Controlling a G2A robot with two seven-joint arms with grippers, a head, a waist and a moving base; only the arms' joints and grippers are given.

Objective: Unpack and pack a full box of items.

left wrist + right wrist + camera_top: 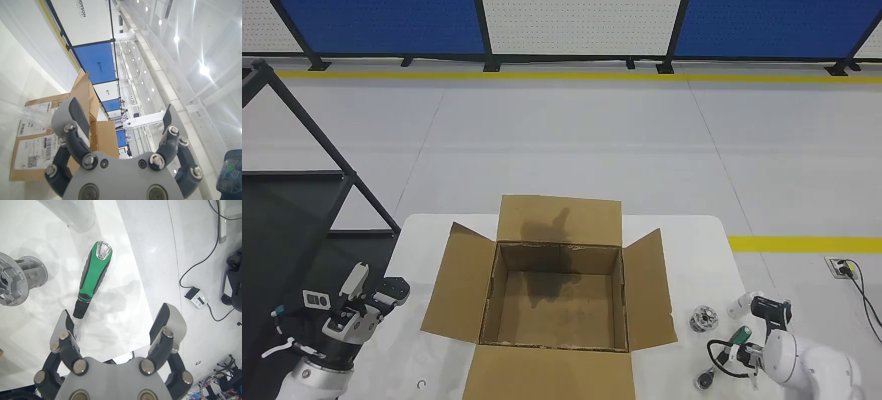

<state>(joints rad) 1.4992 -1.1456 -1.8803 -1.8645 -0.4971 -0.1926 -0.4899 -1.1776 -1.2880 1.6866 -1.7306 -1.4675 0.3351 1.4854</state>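
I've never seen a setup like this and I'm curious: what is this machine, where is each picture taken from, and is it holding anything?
It is a two-armed robot at a white table. The top view looks down from a camera above its arms: an open cardboard box stands mid-table, flaps spread. The other two pictures come from cameras on the wrists, each looking along that arm's own gripper. The left gripper is beside the box's labelled outer wall, aimed up toward the hall ceiling. The right gripper hangs over a green-handled tool lying on the table next to a metal part. Both pairs of fingers are spread open, holding nothing.
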